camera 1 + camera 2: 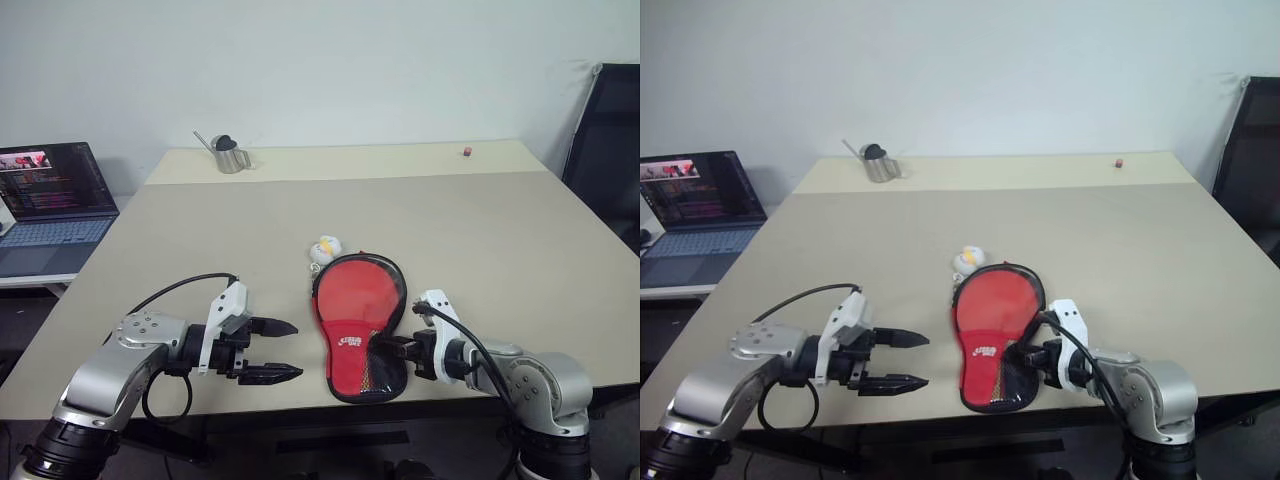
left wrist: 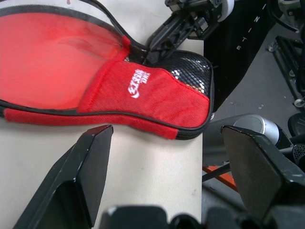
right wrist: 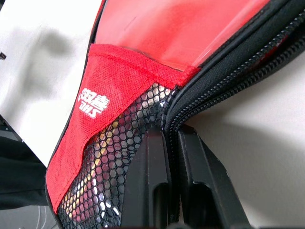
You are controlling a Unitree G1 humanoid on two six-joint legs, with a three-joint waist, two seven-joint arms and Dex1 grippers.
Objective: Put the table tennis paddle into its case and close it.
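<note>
The case (image 1: 358,325) lies flat near the table's front edge, red logo panel and black mesh facing up, its narrow end toward me. The table tennis paddle's red face (image 1: 360,288) shows through the case's clear top, and its handle shows dimly under the mesh (image 3: 102,157). My right gripper (image 1: 386,350) is at the right side of the narrow end, shut on the case's zip edge (image 3: 190,107). My left gripper (image 1: 292,350) hovers open just left of the case, pointing at it, with nothing between its fingers (image 2: 90,164).
A small white-and-yellow ball (image 1: 326,248) rests against the case's far end. At the table's back stand a metal cup (image 1: 230,155) and a tiny red object (image 1: 466,151). An open laptop (image 1: 50,200) sits off to the left, a black chair (image 1: 610,140) at the right.
</note>
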